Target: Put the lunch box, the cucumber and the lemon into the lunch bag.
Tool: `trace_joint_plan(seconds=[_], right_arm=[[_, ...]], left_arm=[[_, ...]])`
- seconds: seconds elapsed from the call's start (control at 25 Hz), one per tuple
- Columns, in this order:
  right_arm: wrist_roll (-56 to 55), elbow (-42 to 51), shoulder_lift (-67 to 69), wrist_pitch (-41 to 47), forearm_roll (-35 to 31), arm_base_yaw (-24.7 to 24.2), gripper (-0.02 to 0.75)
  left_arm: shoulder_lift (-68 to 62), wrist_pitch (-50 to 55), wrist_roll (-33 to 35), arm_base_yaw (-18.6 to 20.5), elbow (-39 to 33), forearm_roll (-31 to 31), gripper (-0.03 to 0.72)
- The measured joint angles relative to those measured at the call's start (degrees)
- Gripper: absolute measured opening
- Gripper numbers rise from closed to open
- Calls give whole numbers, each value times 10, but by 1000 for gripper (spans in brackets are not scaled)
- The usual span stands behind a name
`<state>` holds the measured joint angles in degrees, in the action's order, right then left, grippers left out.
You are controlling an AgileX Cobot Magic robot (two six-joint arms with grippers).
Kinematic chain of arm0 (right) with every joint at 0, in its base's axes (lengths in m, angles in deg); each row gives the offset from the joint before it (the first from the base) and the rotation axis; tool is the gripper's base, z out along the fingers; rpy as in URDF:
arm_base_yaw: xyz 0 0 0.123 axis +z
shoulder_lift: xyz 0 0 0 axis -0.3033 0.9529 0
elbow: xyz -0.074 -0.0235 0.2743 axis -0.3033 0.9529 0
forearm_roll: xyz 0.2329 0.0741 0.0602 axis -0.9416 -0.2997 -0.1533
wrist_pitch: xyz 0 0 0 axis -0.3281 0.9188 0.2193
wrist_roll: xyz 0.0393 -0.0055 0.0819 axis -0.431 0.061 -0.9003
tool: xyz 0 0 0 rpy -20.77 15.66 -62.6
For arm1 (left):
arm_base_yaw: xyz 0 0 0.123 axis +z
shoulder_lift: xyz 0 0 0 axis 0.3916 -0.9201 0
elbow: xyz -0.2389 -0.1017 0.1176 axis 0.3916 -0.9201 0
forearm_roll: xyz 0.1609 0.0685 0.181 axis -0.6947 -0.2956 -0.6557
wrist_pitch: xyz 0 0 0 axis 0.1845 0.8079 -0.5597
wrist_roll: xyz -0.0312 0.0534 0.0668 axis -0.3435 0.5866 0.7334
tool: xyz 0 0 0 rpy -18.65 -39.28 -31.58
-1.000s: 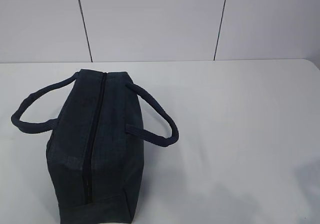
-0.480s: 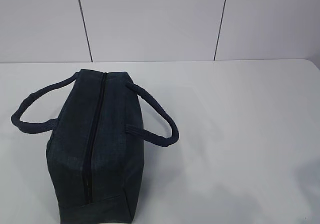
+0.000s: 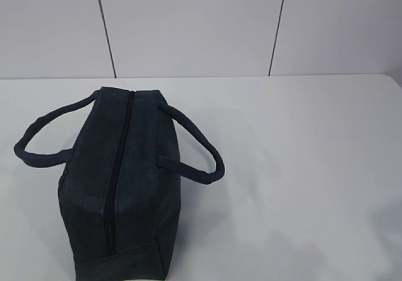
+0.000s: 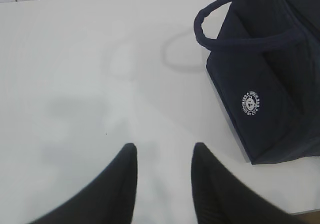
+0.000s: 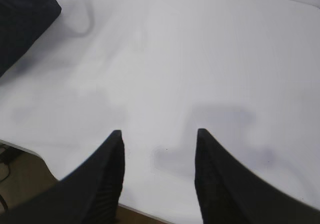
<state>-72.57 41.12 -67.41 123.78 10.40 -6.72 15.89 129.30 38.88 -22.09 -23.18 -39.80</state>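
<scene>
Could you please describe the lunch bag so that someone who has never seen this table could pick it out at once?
On the white table, look to the left half. The lunch bag stands there, a dark navy fabric box with a closed zipper along its top. Two loop handles and a small round white logo mark it.

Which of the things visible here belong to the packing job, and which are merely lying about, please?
Job: lunch bag, zipped shut, alone on the table; lunch box, cucumber and lemon are not visible.
Lying about: nothing. Both grippers, left and right, are open and empty.

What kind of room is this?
Probably a lab or test room: a bare white table, a plain panelled wall, and just one lunch bag set out for robot hands.
</scene>
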Motion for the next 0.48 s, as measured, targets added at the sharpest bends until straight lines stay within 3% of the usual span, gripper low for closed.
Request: trace_joint_plan(seconds=[0.48], right_arm=[[0,0,0,0,0,0,334]], left_arm=[[0,0,0,0,0,0,264]])
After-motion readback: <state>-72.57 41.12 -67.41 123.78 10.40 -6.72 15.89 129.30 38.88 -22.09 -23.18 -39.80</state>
